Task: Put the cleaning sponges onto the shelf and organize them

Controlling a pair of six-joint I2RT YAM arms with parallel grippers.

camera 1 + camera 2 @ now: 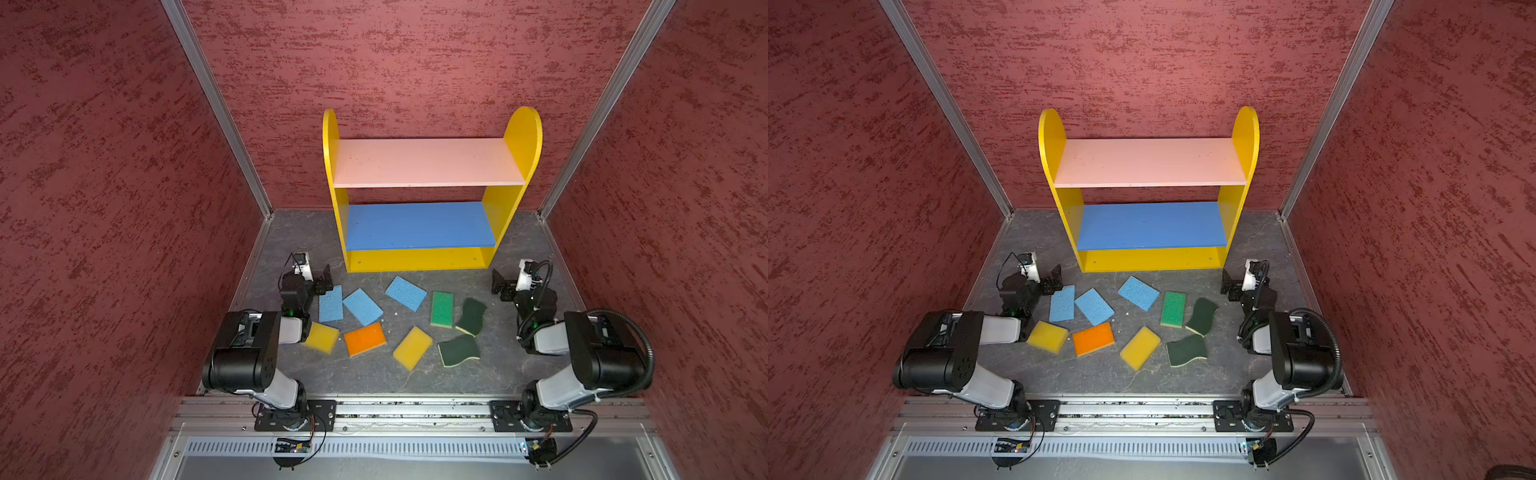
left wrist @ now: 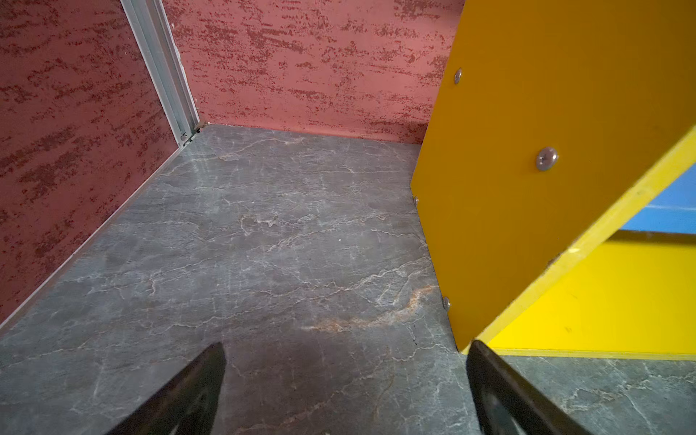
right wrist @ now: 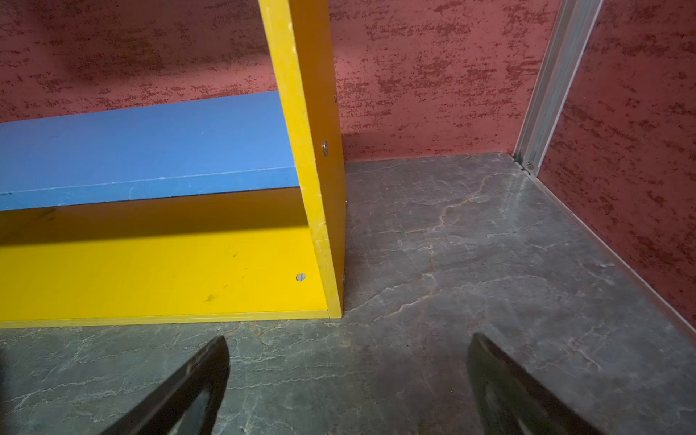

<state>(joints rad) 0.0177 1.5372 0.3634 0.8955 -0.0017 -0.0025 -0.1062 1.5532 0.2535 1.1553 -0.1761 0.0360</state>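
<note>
Nine flat foam cleaning sponges (image 1: 365, 338), blue, yellow, orange, green, lie scattered on grey marbled surface (image 1: 374, 376) before bare yellow-sided three-level shelf (image 1: 521, 137). Likely light, squashy; pinch across short sides. Both arms' jaws wide apart, empty.

No readable text, label, brand or number appears on anything.
</note>
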